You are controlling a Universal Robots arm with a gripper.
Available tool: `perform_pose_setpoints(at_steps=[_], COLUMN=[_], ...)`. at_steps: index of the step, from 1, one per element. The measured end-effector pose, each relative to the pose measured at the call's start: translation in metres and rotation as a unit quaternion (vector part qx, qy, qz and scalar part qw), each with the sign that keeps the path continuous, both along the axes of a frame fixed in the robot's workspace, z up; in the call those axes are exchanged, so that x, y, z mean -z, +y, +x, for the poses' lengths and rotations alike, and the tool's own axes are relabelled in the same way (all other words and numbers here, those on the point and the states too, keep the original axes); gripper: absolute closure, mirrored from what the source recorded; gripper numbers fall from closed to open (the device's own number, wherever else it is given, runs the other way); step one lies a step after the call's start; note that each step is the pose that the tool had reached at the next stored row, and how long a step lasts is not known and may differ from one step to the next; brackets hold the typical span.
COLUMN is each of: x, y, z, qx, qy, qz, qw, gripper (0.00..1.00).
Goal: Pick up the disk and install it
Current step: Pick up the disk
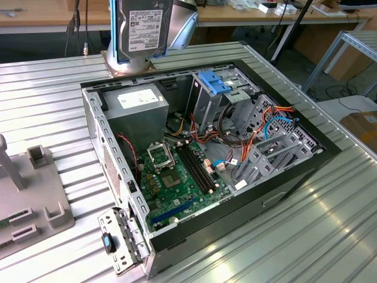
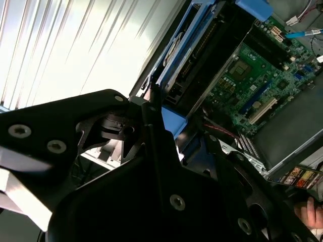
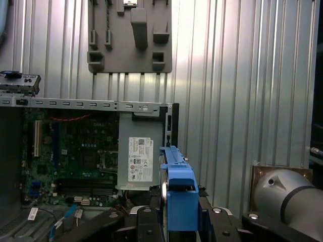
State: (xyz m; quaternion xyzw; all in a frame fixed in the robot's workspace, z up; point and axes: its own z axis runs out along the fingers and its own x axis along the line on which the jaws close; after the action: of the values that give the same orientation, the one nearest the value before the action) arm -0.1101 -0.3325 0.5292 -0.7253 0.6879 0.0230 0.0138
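Pinching, between the two sides of the black pincer, the silver-grey rectangular metal disk with white printed label and blue plastic rails. Raised off the ribbed silver metal tabletop, upright, at twelve o'clock of the exterior view, label toward the camera. Beyond the eleven o'clock corner of the open black-and-grey computer case, not inside it. Just behind the disk, toward two o'clock, a rounded silver-grey robot arm segment.

Inside the case:
- At ten o'clock, a grey metal power-supply box with white sticker.
- At six o'clock, a green circuit board.
- At twelve o'clock, a flat light-blue plastic latch piece atop a grey metal drive cage.
- At three o'clock, a tangle of orange, red and blue cables.

At eight o'clock from the case, lying on the tabletop, a grey moulded fixture plate.

In the first wrist view, an edge-on look at the disk, blue rail foremost, flanked closely by the dark pincer bodies, with the power-supply box and the circuit board beyond.
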Motion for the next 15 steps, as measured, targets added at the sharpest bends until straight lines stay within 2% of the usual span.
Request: perform_pose_setpoints(at_steps=[7,15], x=[0.0,0.0], y=[0.0001,-0.0054], z=[0.001,0.0015], qx=[0.0,0.0], qy=[0.0,0.0], qz=[0.0,0.0], qw=[1.0,1.0], gripper=[0.64,0.64])
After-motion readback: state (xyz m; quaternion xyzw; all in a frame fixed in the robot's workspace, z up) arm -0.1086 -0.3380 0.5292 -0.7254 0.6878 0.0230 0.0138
